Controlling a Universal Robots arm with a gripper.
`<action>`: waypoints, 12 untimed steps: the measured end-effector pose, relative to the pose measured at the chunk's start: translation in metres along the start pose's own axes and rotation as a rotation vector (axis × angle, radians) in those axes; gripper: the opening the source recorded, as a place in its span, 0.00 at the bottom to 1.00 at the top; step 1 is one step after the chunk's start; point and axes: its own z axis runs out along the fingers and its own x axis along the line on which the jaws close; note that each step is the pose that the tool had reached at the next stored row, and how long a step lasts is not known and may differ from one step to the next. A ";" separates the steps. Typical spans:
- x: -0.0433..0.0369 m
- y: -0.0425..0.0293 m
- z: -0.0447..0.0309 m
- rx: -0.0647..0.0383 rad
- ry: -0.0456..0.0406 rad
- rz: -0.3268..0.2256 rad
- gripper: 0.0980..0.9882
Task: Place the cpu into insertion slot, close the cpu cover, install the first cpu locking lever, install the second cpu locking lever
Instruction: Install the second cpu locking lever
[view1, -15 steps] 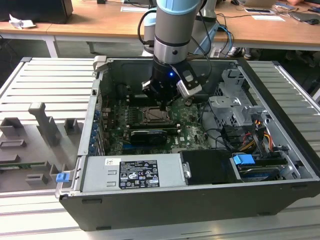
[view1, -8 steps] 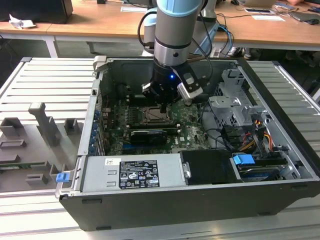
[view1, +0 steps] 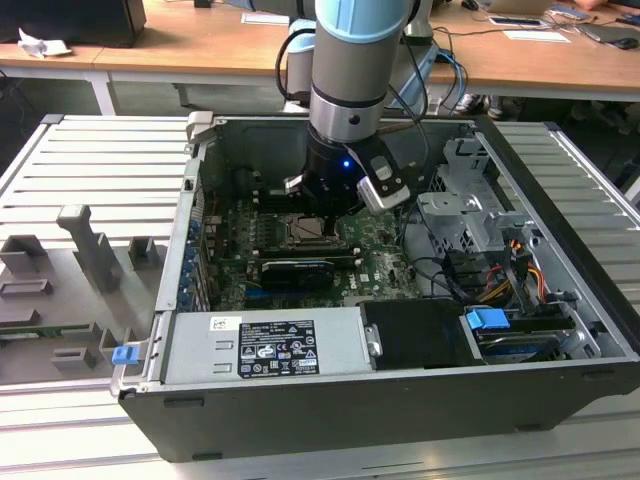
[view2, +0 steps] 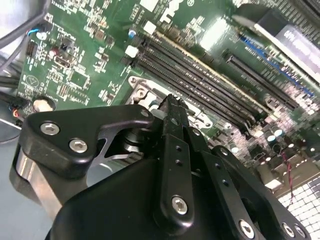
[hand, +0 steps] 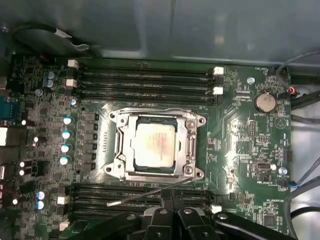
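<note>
In the first wrist view the cpu (hand: 154, 141) lies in the insertion slot (hand: 193, 150) on the green motherboard, its pale top showing through the window of the cpu cover (hand: 123, 145). The cover lies flat over it. A thin silver locking lever (hand: 140, 196) juts out loose at an angle from one edge of the socket. My gripper (hand: 172, 198) hovers beside that edge, fingers together, its tips right by the lever's rod. In the second wrist view my gripper (view2: 170, 101) points at a socket corner (view2: 142, 92). In the exterior view my gripper (view1: 326, 212) hangs just over the socket (view1: 310, 231).
Long black memory slots (hand: 145, 82) run along both sides of the socket. A black graphics card (view1: 292, 271) lies close by, a power supply (view1: 265, 345) sits along the case's front, and a drive cage (view1: 470, 215) with cables stands at the exterior view's right. Case walls (view1: 195, 200) enclose the board.
</note>
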 end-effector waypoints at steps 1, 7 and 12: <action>0.0008 -0.0004 0.0002 -0.005 -0.0004 0.000 0.01; 0.0200 -0.0058 0.0016 -0.031 -0.0014 0.000 0.01; 0.0345 -0.0065 0.0148 -0.032 -0.0014 -0.001 0.01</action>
